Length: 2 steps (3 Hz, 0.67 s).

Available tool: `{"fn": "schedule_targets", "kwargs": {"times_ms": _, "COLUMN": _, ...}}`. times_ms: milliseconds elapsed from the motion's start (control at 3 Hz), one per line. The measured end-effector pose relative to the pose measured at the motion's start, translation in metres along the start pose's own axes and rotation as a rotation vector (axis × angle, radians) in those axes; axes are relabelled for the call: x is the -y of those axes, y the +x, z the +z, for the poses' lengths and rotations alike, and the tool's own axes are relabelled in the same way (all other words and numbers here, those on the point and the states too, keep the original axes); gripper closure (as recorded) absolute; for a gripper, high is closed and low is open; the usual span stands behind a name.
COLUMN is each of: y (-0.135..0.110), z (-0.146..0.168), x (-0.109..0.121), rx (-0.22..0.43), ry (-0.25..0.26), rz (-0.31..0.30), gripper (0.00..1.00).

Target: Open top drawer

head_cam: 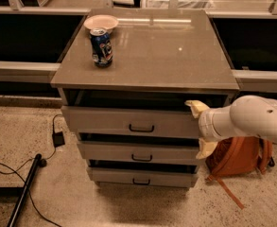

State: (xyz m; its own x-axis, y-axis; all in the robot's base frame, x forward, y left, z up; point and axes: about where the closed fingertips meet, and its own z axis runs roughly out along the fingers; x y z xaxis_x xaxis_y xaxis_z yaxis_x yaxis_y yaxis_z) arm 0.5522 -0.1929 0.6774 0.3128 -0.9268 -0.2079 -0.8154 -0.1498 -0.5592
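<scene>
Nearest me, at five o'clock from the cabinet, the orange fabric backpack [239, 157] slumps on the floor right beneath my white arm [254, 119]. If I draw the arm back low, I judge its straps could snag. At seven o'clock a black pole [22, 193] and a small black power adapter [58, 138] lie well apart from the work, so there is little risk there.

The gripper [198, 129] is at the three o'clock end of the wide grey top drawer [124, 121], which stands slightly out under the tabletop with a dark gap above it. The jaws are spread wide, one cream finger [194, 108] at the drawer's top edge and the other below its lower edge. I can't tell whether either presses.

Pulling from that corner, rather than at the small dark loop handle [142, 128], could rack the drawer and jam it, or the fingers could slip off.

Farther back, at eleven o'clock on the grey tabletop [176, 56], a blue drinks can [101, 47] stands just in front of a pale shallow bowl [101, 21]. A jerk might topple the can.
</scene>
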Motion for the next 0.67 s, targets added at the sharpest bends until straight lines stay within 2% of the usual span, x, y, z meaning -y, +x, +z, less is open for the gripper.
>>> {"fn": "schedule_targets", "kwargs": {"times_ms": 667, "y": 0.006, "z": 0.027, "x": 0.012, "rx": -0.017, "ry": -0.086, "rz": 0.032, "gripper": 0.0}}
